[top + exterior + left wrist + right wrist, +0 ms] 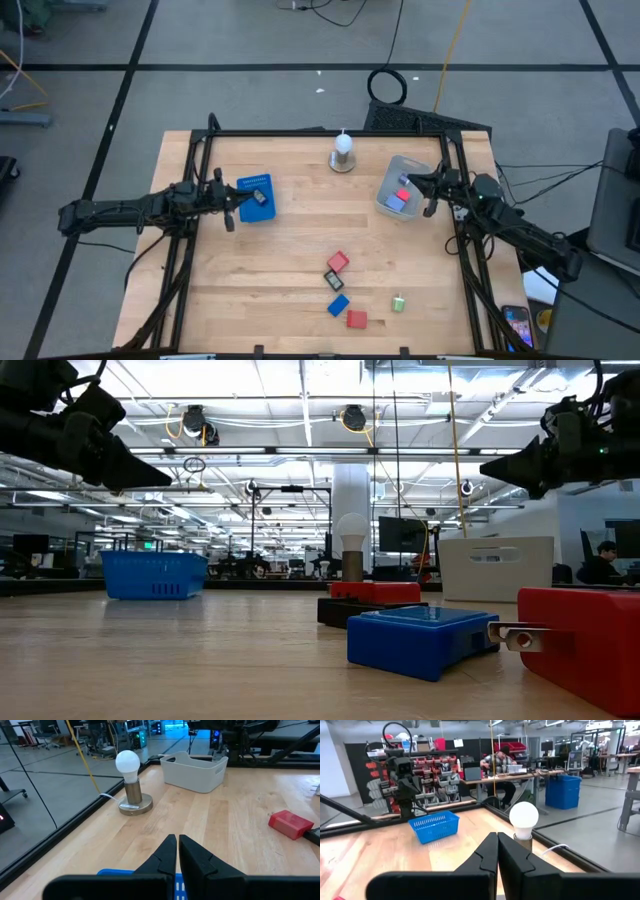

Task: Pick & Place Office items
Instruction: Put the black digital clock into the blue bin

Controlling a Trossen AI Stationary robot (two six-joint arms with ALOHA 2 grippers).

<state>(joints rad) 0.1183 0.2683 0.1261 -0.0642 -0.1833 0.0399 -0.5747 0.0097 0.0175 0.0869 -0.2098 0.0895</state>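
Several small office items lie on the near middle of the wooden table: a red piece [338,262], a black one [334,279], a blue one [338,305], another red one [356,319] and a green one [398,302]. The low view shows the blue piece [420,640] and a red one [585,645] close up. A red piece [403,181] and a blue piece [398,201] lie inside the grey tub [386,190]. My left gripper [178,842] is shut and hovers over the left edge of the blue basket [256,197]. My right gripper [497,840] is shut above the tub's right side.
A white bulb on a round metal base [343,152] stands at the far middle of the table. A black frame [200,180] runs along the table's left, far and right sides. Bare wood lies between the basket, the tub and the loose pieces.
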